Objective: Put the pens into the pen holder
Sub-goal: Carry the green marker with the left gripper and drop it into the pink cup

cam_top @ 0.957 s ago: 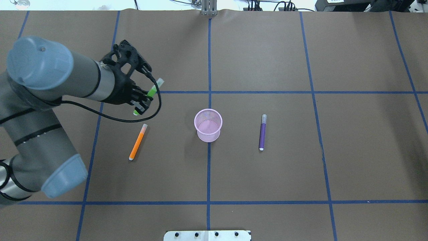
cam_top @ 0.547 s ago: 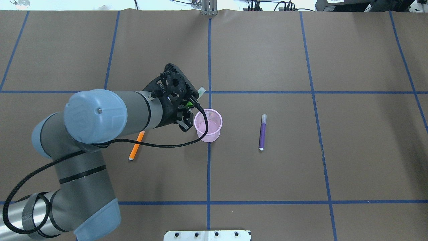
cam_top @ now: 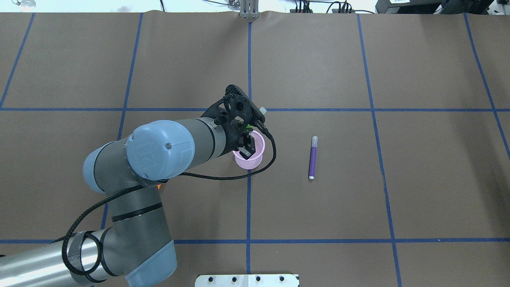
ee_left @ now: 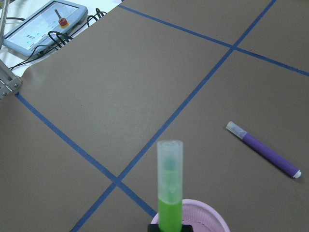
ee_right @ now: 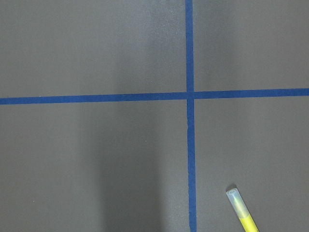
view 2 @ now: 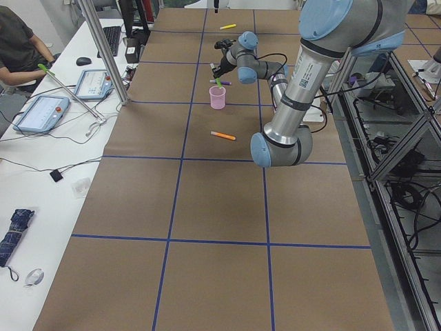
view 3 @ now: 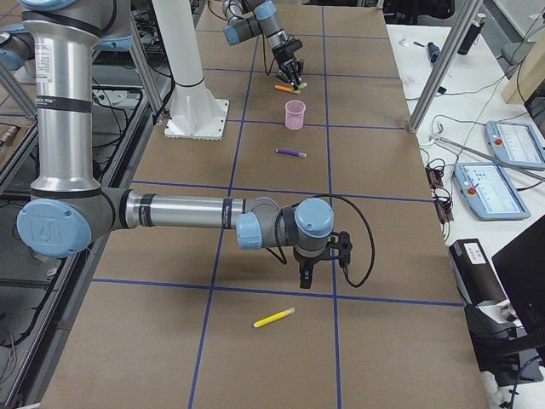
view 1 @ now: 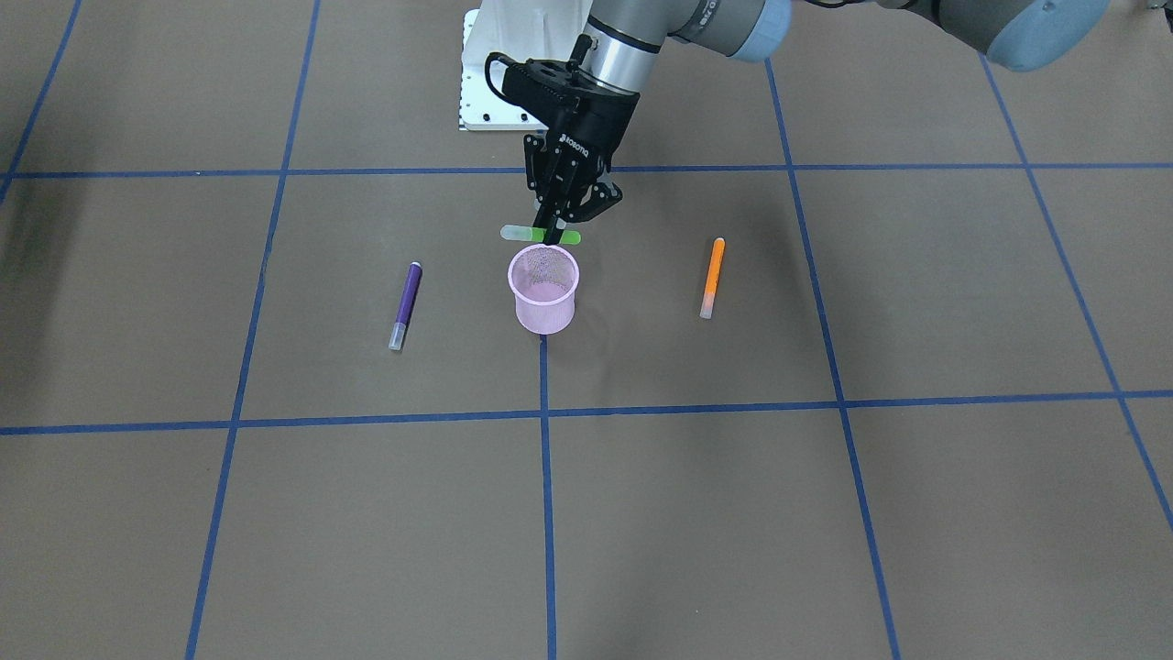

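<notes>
Mid-frame, the left gripper [view 1: 553, 225] has its jaws clamped on the green pen [view 1: 570, 237], held tilted, cap end up, above the pen holder [view 1: 544, 293]. The pen likely needs tipping upright, then release. The jaws of the right gripper [view 3: 306, 279]: open and empty.

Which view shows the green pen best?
Exterior front-facing: green pen shows full length, crosswise in the left gripper above the pen holder. Overhead hides most; left wrist shows only its cap half; side views tiny.
</notes>
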You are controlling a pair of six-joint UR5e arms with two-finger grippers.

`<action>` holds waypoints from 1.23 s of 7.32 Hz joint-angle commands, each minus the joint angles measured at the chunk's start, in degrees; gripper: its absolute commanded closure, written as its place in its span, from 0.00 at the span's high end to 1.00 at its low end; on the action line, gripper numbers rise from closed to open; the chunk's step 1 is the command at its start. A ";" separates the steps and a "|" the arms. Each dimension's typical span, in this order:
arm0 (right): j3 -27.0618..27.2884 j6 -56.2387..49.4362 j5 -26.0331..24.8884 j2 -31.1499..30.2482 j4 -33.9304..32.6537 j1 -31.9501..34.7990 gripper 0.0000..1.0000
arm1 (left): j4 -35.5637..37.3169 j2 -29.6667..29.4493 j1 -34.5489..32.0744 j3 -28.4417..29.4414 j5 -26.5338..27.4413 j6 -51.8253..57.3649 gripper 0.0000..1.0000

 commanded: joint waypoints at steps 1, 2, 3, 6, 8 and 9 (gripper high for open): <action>-0.17 0.00 0.00 0.09 0.00 -0.20 1.00 | -2.55 -1.08 0.28 3.52 0.03 -1.08 0.00; -0.17 0.00 0.00 0.09 0.00 -0.28 1.00 | -3.44 -1.34 0.28 4.66 0.03 -1.86 0.00; -0.17 0.00 0.00 0.09 0.00 -0.29 1.00 | -5.10 -1.26 0.36 5.46 0.03 -4.22 0.00; -0.17 0.00 0.00 0.18 0.00 -0.37 1.00 | -7.84 -1.43 0.28 8.01 0.12 -4.42 0.46; -0.17 0.09 -0.09 0.53 0.00 -0.37 1.00 | -8.02 -1.35 0.10 7.23 0.12 -4.59 0.87; -0.17 0.09 0.00 0.53 0.00 -0.37 1.00 | -8.02 -1.26 -0.07 7.05 0.82 -4.68 0.99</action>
